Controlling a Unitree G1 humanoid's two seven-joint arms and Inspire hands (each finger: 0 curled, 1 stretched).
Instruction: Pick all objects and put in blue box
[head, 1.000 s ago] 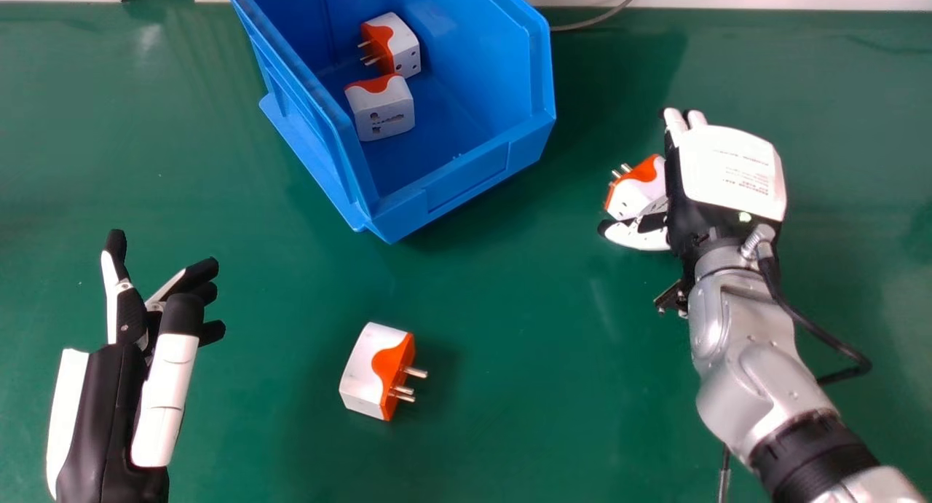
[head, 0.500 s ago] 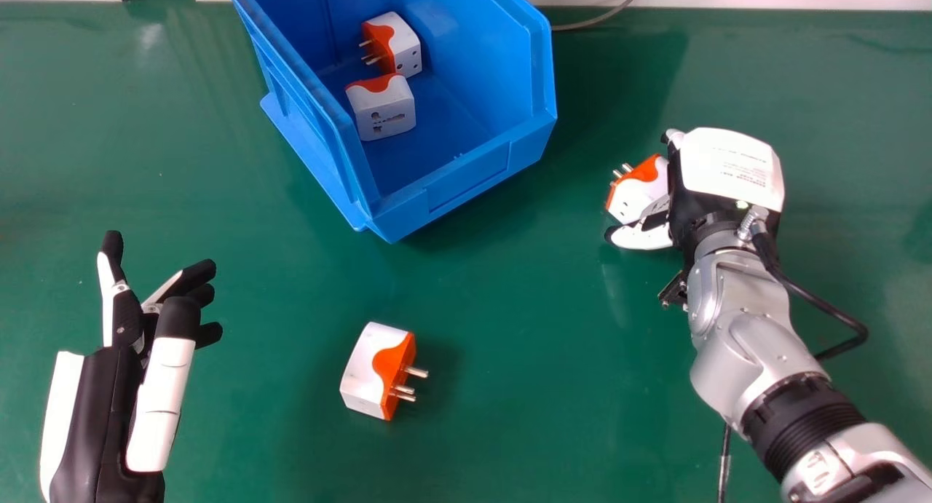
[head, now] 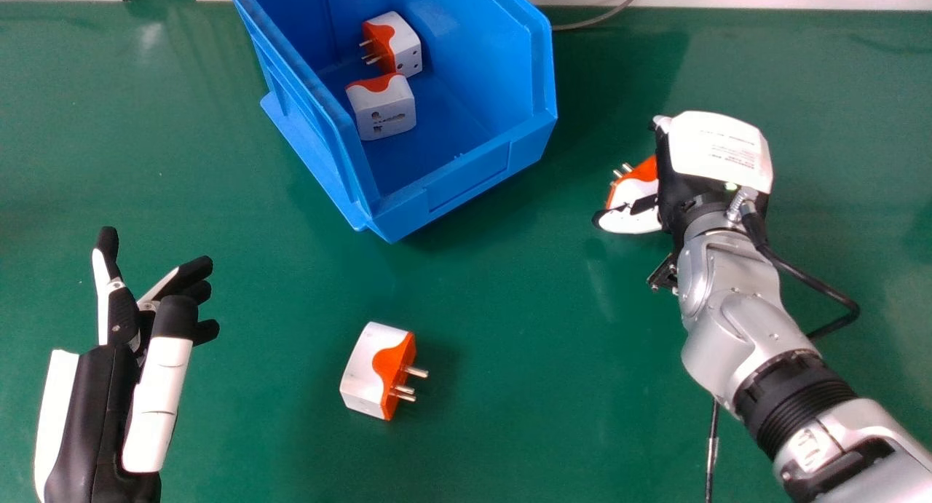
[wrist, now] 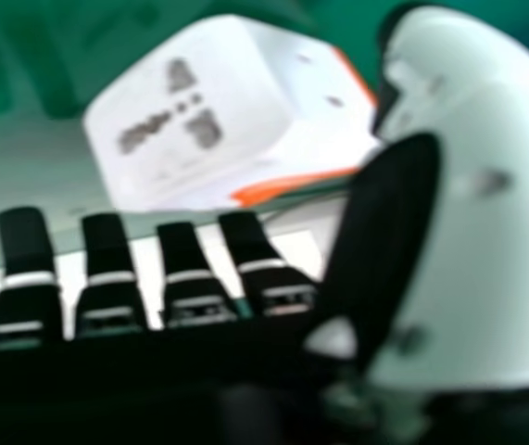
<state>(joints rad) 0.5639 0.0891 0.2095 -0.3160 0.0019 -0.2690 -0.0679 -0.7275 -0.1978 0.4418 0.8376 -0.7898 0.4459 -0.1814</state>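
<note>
While the right hand [head: 717, 150] sits palm down over the table [head: 510, 328], a plug [head: 644, 171] lies at its left side, pins pointing away from it and the near side tucked behind the thumb [head: 630, 220], though I cannot tell whether the hand is clamped on it. Part of that plug is hidden under the hand, and the right hand view is too blurred to settle contact. Two plugs [head: 382, 108] sit in the box [head: 466, 179], whose far end is cut off, another plug [head: 368, 368] lies on the table, and the left hand [head: 125, 319] has its fingers spread apart.
</note>
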